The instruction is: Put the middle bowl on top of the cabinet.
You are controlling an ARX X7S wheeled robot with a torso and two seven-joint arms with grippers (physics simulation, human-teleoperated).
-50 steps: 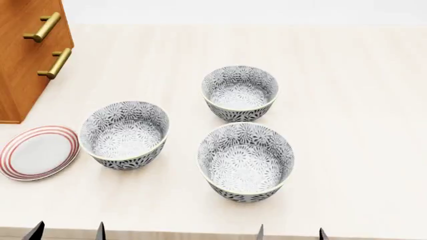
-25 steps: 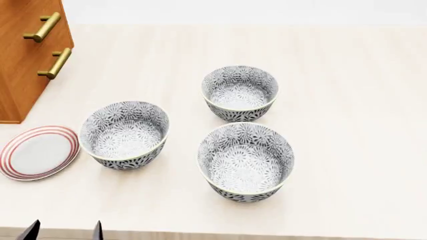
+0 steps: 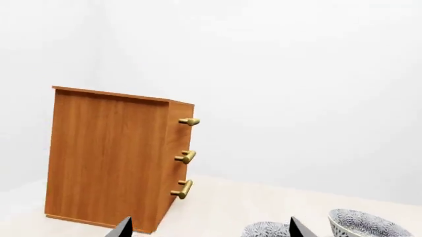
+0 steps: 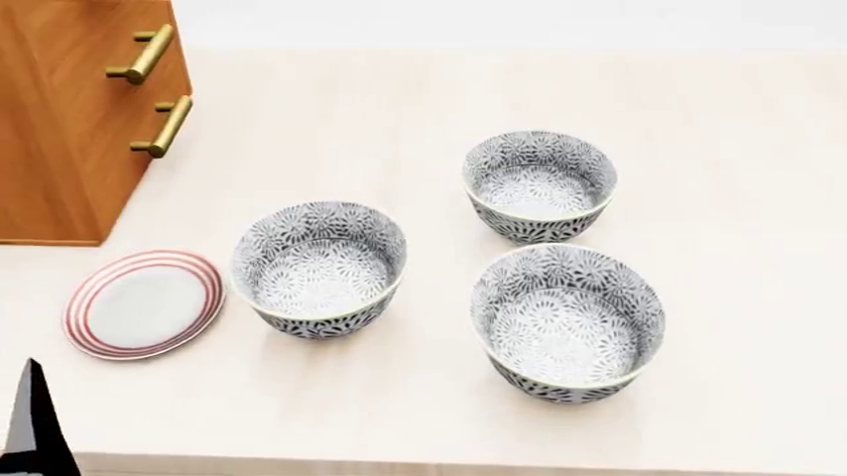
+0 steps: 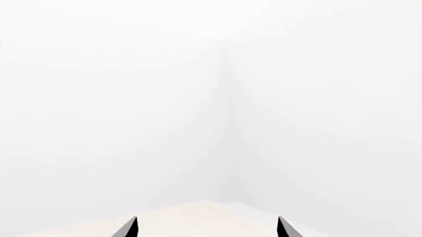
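Note:
Three look-alike grey-patterned bowls stand in a triangle on the pale table. One bowl point(image 4: 317, 270) is at the left, one point(image 4: 541, 185) is farther back, and one point(image 4: 566, 322) is nearest. From left to right the far one is the middle bowl, though only narrowly. The orange-brown cabinet point(image 4: 73, 119) stands at the back left, and is also seen as the cabinet point(image 3: 108, 158) with its brass handles. My left gripper point(image 3: 209, 229) is open and empty, low near the table's front-left edge. One of its fingers point(image 4: 30, 421) shows in the head view. My right gripper point(image 5: 207, 228) is open and faces bare walls.
A flat white plate with red rings point(image 4: 143, 302) lies left of the left bowl, in front of the cabinet. The table's front edge point(image 4: 423, 464) runs along the bottom of the head view. Two bowl rims point(image 3: 369, 224) show in the left wrist view.
The head view has shifted, so the bowls, plate and cabinet sit further right in it. The right gripper's tips dropped out of the head view. Only one left finger shows now.

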